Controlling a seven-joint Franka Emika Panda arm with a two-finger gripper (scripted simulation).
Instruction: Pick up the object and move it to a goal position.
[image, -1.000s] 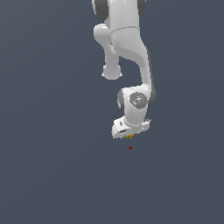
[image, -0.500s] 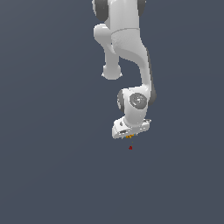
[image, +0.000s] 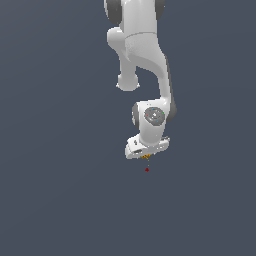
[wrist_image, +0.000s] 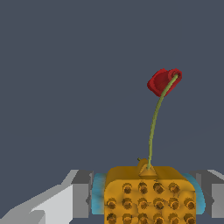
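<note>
One gripper (image: 146, 156) clamps object (wrist_image: 148, 194) over plain grey surface (image: 60, 200) (prob. floor).

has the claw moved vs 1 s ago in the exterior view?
Yes, slightly left. The claw sits just above the red dot with the same gap as before, shut on the orange block.

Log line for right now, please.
gripper: shut on object | object: between fingers | red dot: just below gripper, joined to object by thin stem
</note>
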